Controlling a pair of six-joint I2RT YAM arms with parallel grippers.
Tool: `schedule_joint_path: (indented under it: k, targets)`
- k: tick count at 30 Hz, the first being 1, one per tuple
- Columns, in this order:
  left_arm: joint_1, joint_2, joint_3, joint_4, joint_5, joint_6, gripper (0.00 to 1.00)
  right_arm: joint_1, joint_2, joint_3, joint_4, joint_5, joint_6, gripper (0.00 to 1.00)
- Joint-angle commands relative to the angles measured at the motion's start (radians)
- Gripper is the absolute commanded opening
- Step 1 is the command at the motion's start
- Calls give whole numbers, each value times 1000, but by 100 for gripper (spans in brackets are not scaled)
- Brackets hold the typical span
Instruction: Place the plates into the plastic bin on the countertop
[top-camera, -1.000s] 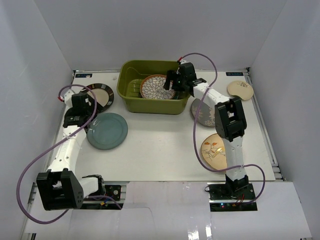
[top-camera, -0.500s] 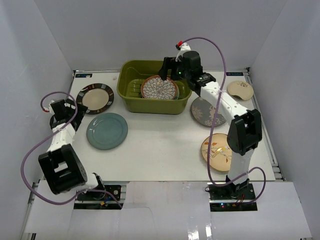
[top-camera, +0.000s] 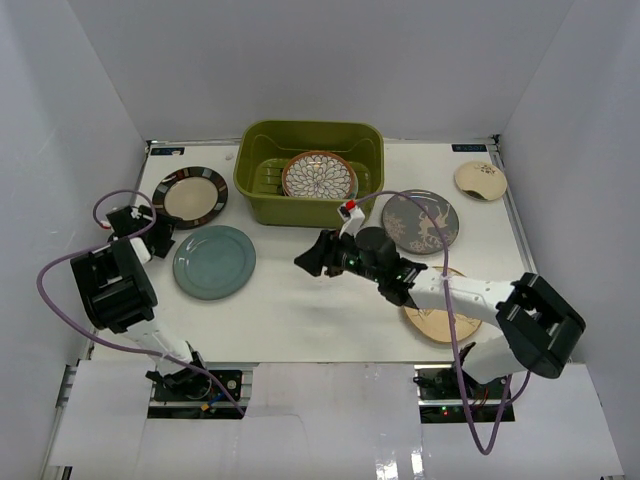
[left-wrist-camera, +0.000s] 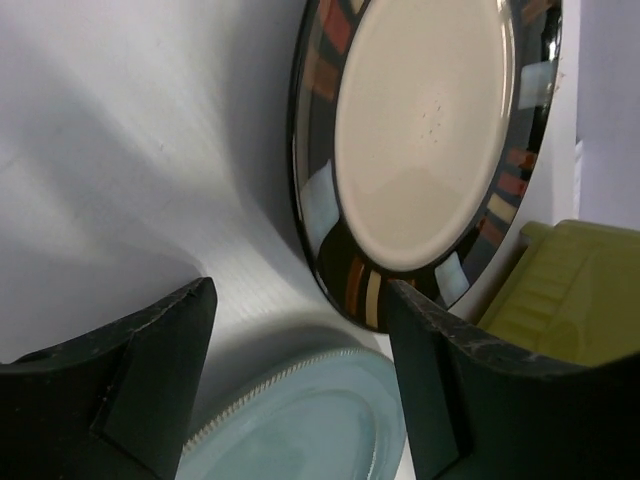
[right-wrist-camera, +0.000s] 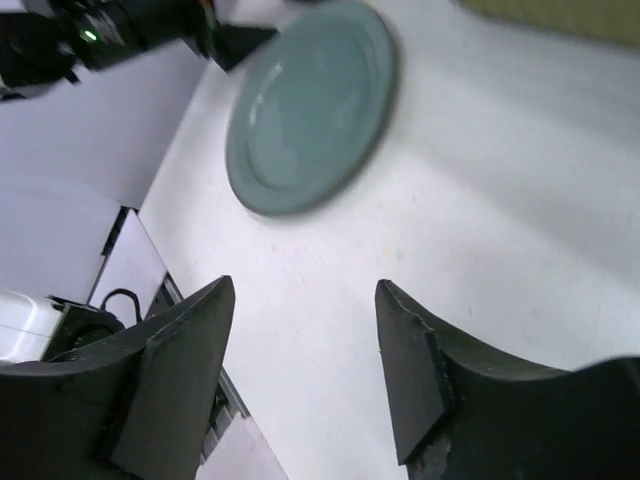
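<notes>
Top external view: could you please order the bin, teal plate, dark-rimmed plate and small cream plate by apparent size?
1. plastic bin
2. teal plate, dark-rimmed plate: near alike, unranked
3. small cream plate

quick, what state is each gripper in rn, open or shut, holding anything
left gripper: open, holding nothing
right gripper: open, holding nothing
</notes>
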Motion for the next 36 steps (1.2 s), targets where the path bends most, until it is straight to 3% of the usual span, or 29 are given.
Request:
schedule_joint_path:
  k: [1,6,11,13,22,23,27,36]
  targets:
    - [15,27,43,105,40,2,79,40,23,-65,234,100,162,64]
    - [24,100,46,198,67,-41,70,91,156,-70,335,85,278,63]
    - [25,171,92,237,84,-42,60,120,330,-18,395,95,363,75]
    - [27,203,106,250,89,-50,50,126,401,17,426,84,401,77]
    - [33,280,129,329,113,-82,29,140,652,217,399,91,533,79]
    - [33,285,127,337,115,-88,19,142,672,240,385,95,547,79]
    - [33,297,127,346,118,-104,0,142,751,329,357,99,599,79]
    - [33,116,15,397,126,-191,0,145,886,420,342,75,662,74]
